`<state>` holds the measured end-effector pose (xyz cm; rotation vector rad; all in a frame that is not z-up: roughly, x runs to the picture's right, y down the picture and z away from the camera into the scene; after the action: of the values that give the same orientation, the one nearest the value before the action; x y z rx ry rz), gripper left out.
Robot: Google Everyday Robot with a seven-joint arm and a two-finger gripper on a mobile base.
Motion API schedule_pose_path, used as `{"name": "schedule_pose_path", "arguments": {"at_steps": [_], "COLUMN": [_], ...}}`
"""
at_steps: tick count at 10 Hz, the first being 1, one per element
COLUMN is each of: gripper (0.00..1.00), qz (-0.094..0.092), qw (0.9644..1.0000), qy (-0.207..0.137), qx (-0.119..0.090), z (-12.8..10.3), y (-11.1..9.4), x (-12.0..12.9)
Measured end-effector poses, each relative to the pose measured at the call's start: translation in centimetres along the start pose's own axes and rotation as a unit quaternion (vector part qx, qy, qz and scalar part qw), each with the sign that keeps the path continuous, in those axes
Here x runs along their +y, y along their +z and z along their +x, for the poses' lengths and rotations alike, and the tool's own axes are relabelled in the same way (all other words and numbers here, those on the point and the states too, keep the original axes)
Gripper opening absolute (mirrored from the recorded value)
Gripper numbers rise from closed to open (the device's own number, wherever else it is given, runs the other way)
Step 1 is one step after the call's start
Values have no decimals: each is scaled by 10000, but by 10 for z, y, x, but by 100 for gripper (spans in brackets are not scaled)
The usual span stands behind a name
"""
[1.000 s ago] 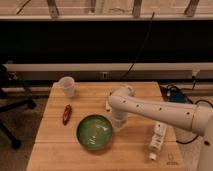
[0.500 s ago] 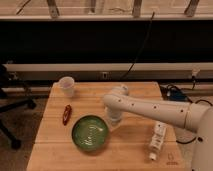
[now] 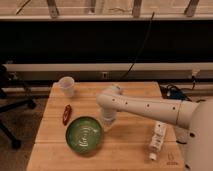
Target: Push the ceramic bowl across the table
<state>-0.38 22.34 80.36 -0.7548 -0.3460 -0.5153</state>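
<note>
On the table [image 3: 125,147] I count one ceramic bowl [image 3: 84,135], one plastic cup [image 3: 66,86], one small red item [image 3: 65,114] and one white bottle [image 3: 157,140] lying on its side. The bowl sits near the front left. My arm [image 3: 145,107] reaches in from the right, elbow bent, gripper [image 3: 107,121] pointing down just right of the bowl's rim; how far it is open I cannot tell
</note>
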Motion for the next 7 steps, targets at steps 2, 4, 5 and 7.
{"name": "schedule_pose_path", "arguments": {"at_steps": [2,4,5,7], "gripper": [5,5,5,5], "qz": [-17,-34,-34,-20], "qw": [9999,9995,9992,9979], "qy": [-132,-280,-362,-605], "qx": [-55,-116,-152,-241], "z": [-10,-21,-27,-44], "y": [2,5,6,8], "x": [-4,-7,-9,-13]}}
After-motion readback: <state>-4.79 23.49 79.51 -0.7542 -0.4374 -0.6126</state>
